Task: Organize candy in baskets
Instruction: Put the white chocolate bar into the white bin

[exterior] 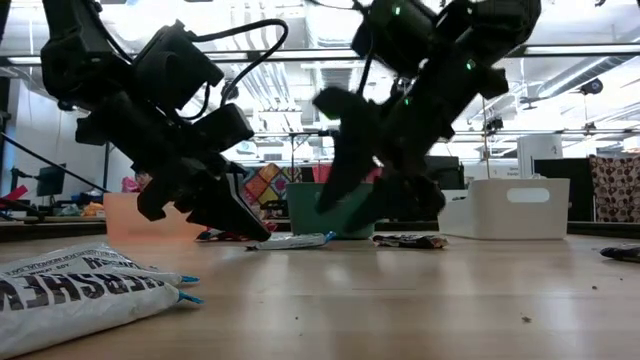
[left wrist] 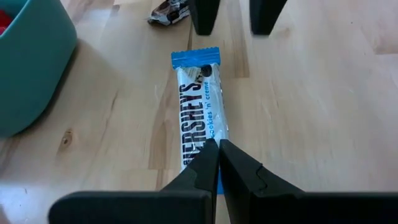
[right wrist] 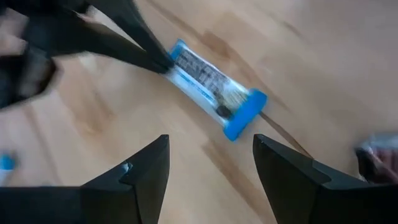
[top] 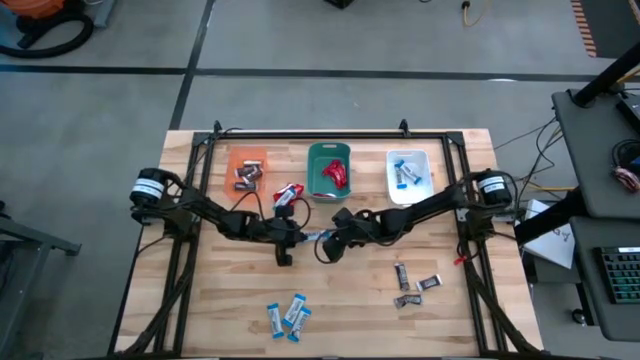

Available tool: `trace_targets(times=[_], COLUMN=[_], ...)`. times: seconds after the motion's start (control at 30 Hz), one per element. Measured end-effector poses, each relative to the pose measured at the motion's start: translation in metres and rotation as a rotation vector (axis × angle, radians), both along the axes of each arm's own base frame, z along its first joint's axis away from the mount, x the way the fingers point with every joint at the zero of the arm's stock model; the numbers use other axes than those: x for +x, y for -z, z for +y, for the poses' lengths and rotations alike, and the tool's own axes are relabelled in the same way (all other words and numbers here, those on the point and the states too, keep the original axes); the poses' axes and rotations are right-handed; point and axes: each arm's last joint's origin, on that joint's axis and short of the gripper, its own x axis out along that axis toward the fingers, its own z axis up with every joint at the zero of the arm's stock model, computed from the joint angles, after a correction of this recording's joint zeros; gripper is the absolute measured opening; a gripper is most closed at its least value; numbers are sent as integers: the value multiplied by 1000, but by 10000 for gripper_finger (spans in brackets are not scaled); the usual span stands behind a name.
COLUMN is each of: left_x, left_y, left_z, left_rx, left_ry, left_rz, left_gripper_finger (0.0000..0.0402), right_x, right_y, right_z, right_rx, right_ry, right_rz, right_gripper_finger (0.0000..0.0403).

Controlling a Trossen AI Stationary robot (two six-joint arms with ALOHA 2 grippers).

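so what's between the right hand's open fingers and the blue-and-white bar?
Only bare wood; right wrist view shows right hand short of the bar, pinched by left hand.

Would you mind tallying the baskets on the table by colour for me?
Orange basket: 1
Teal basket: 1
White basket: 1
Total: 3
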Motion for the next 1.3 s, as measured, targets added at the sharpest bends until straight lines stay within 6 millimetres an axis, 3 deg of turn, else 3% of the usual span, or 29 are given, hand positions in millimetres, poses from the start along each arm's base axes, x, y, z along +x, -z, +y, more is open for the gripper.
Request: trace_targets(times=[0.53, 0.77, 0.93, 1.1, 1.3], left_x=[-6, -6, -7, -7, -7], left_y=[4, 4, 4, 4, 3], left_z=[1, 1, 1, 1, 0], left_rx=[-15, -18, -21, -27, -28], left_ry=[-5, -3, 0, 0, 1], left_rz=[-15, -23, -29, -34, -44], left_gripper_finger=[0, 0, 0, 0, 0], right_x=[6, 16, 21, 21, 20], right_y=[8, 27, 30, 30, 31], right_z=[-14, -12, -13, -14, -17], right_rx=[4, 29, 32, 29, 24], right_ry=[42, 28, 24, 23, 26], right_rz=[-16, -53, -85, -84, -70], right_gripper_finger=[221, 221, 214, 168, 60])
